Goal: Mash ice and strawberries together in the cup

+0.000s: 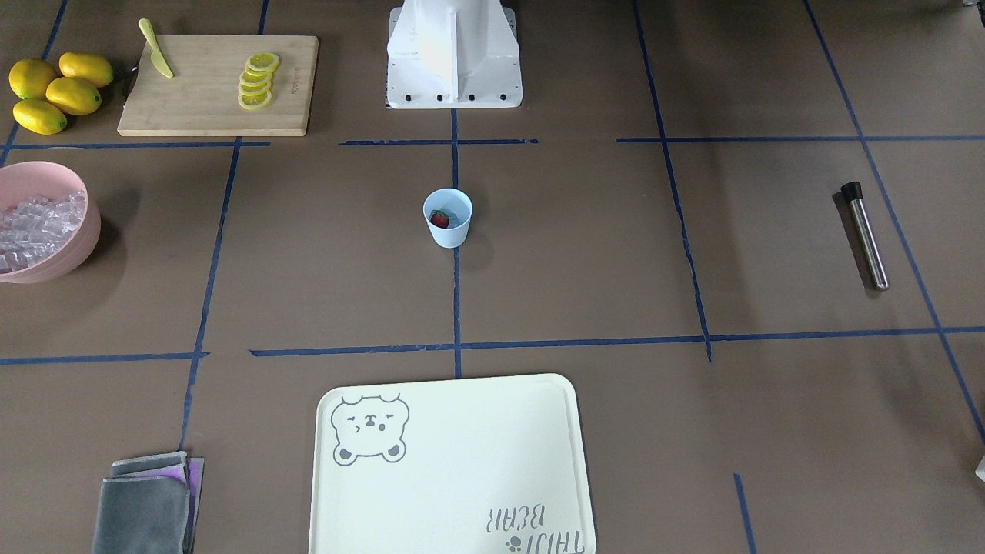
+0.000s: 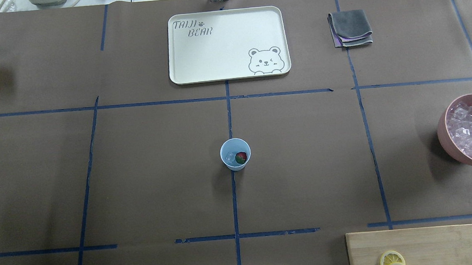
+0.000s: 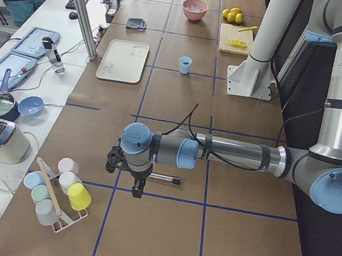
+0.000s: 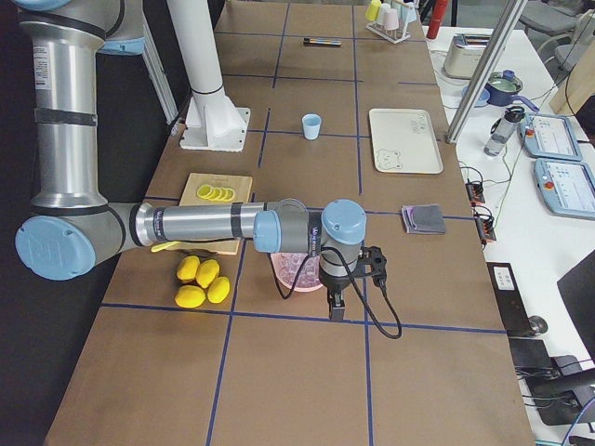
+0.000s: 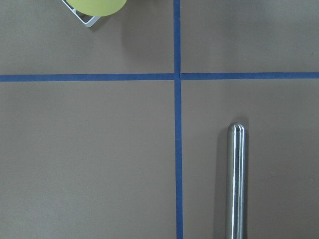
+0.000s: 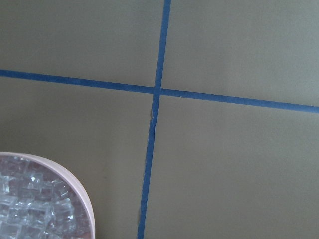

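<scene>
The light blue cup [image 2: 235, 154] stands unsteadied mid-desk, with the strawberry [image 2: 241, 157] and ice [image 2: 230, 158] inside. An off-centre push with the steel muddler [image 1: 865, 235] would likely tip it. The left hand [image 3: 138, 190] hangs over the muddler and the right hand [image 4: 335, 309] is beside the pink bowl [image 2: 444, 133]. Neither visibly holds anything, and I cannot tell whether their fingers are spread.

Cups [image 1: 447, 218]: one mid-desk, several more on the rack. Strawberry [image 1: 439, 219]: one, in the cup. Ice [image 2: 230, 158]: a few cubes in the cup, number unclear. A heap more in the bowl [image 1: 86, 238], too many to count. Bowl: one. Lemons [image 1: 73, 95]: four whole. Lemon slices [image 1: 257, 81]: about five, overlapping. Board [image 1: 200, 104]: one. Knife [image 1: 156, 49]: one. Steel rod [image 1: 867, 238]: one. Tray [image 1: 462, 462]: one. Folded cloths [image 1: 146, 504]: one stack.
</scene>
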You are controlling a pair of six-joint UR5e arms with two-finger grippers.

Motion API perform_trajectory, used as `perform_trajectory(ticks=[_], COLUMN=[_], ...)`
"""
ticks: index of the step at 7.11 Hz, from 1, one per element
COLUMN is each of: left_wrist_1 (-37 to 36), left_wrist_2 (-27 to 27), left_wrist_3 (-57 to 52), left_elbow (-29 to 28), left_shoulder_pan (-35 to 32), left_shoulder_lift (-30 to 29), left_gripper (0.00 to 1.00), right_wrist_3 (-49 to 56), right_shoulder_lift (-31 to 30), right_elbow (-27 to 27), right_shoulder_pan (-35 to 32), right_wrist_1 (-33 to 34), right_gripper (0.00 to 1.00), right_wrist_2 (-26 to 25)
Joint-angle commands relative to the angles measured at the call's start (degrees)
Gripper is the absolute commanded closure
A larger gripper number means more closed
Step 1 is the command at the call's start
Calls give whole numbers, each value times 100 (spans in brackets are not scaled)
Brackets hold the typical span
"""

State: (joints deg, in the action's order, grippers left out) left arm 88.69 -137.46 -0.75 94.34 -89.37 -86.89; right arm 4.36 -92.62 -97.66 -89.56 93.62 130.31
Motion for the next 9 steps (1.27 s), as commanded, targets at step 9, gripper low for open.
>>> perform_trajectory(ticks=[9], left_wrist_1=[-1], left_wrist_2=[0], left_wrist_3=[5], left_elbow=[-38], left_shoulder_pan=[7], left_shoulder_lift=[110], left_gripper=[0], right_wrist_3=[-31], right_shoulder_lift=[-1], right_elbow=[89], right_shoulder_pan=[0], right_wrist_1=[7], right_gripper=[1], right_wrist_2=[3])
